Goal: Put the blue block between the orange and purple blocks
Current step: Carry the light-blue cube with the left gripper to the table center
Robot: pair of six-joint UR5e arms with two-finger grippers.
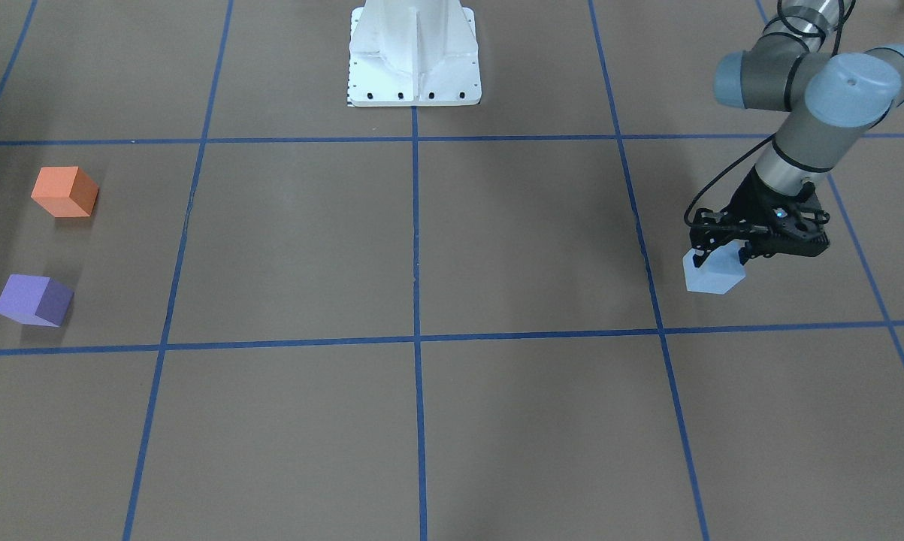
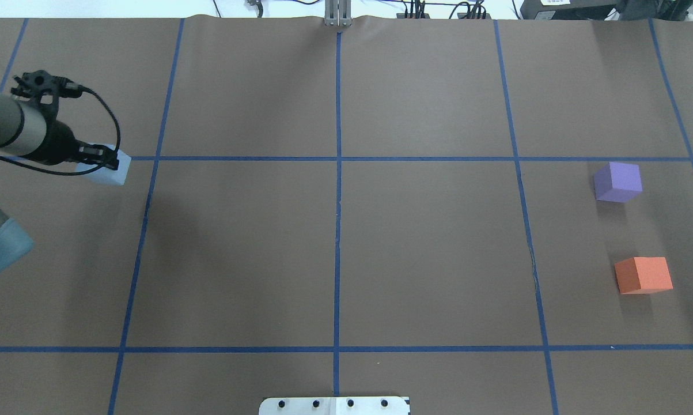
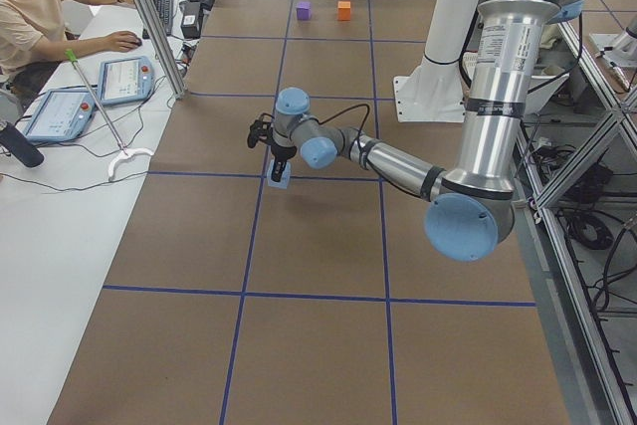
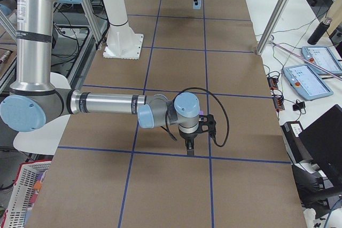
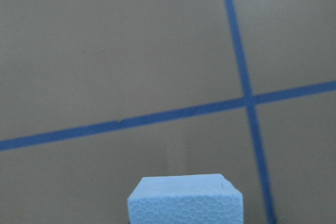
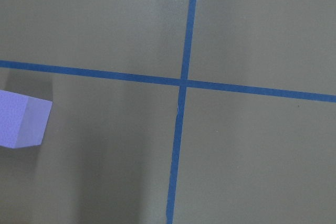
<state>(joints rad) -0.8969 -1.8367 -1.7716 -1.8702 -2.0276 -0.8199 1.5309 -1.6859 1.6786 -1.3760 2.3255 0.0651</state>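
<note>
The pale blue block (image 1: 715,276) sits between the fingers of my left gripper (image 1: 718,257), which is shut on it low over the table at my far left. It also shows in the overhead view (image 2: 113,171) and the left wrist view (image 5: 185,200). The orange block (image 2: 643,275) and the purple block (image 2: 617,182) stand apart on the table at my far right, purple farther from my base. My right gripper (image 4: 189,150) shows clearly only in the exterior right view, pointing down near the purple block (image 6: 21,124); I cannot tell whether it is open or shut.
Blue tape lines (image 2: 337,158) divide the brown table into squares. The robot's white base (image 1: 414,56) stands at the near middle edge. An operator (image 3: 40,7) sits at a side table with tablets, beyond the table's far edge.
</note>
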